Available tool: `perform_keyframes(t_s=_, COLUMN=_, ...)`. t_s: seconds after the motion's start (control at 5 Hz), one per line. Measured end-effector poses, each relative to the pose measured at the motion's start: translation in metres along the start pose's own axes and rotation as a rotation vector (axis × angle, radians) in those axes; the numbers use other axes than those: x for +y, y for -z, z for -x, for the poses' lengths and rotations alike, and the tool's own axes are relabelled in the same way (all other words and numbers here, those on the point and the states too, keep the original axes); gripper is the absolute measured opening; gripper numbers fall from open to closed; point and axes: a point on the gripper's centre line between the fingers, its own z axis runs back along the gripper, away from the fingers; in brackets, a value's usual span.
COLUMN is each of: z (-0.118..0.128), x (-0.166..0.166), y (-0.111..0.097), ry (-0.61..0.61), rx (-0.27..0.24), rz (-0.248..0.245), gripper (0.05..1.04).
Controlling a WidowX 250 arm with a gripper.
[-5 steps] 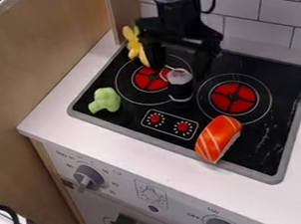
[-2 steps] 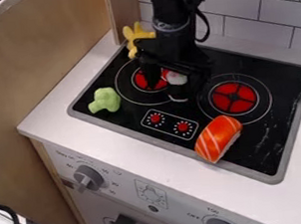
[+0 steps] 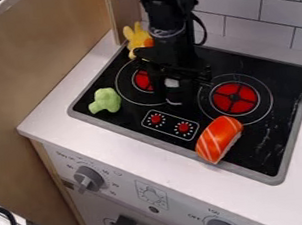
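The black gripper (image 3: 173, 90) hangs low over the rear left burner, pointing down around a small dark object with a whitish top (image 3: 172, 83). Much of that object is hidden by the gripper, and its pale lower edge shows just beneath. A green broccoli-shaped toy (image 3: 105, 100) lies left of the burner. Behind the gripper, at the stove's back left corner, is a yellow plush toy (image 3: 135, 40) with an orange part. An orange, white-striped sushi toy (image 3: 219, 138) lies at the front edge of the black cooktop (image 3: 267, 138).
A wooden panel (image 3: 50, 84) rises along the left side, and a white tiled wall (image 3: 258, 11) stands behind the cooktop. Two red knobs are printed or set between the burners and the front edge. Grey oven knobs (image 3: 88, 178) stick out from the front face.
The gripper has come lower and slightly left, around the dark object. That object's whitish top has shifted a little left and down, with less of it showing. The other toys lie where they were.
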Motion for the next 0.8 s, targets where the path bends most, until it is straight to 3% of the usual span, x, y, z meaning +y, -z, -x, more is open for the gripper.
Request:
perform_keyframes(t_s=0.2, z=0.004, x=-0.002, y=-0.008, ry=0.002, rx=0.015, rz=0.014, gripper=0.478)
perform_keyframes(t_s=0.4, z=0.0, x=-0.005, y=-0.033, ry=-0.023, rx=-0.002, rz=0.025, gripper=0.478)
perform_keyframes(t_s=0.6, z=-0.001, x=-0.009, y=-0.048, ry=-0.035, rx=0.014, rz=0.044, gripper=0.478)
perform_keyframes(t_s=0.8, z=-0.005, x=-0.014, y=-0.059, ry=-0.05, rx=-0.004, rz=0.065, gripper=0.478)
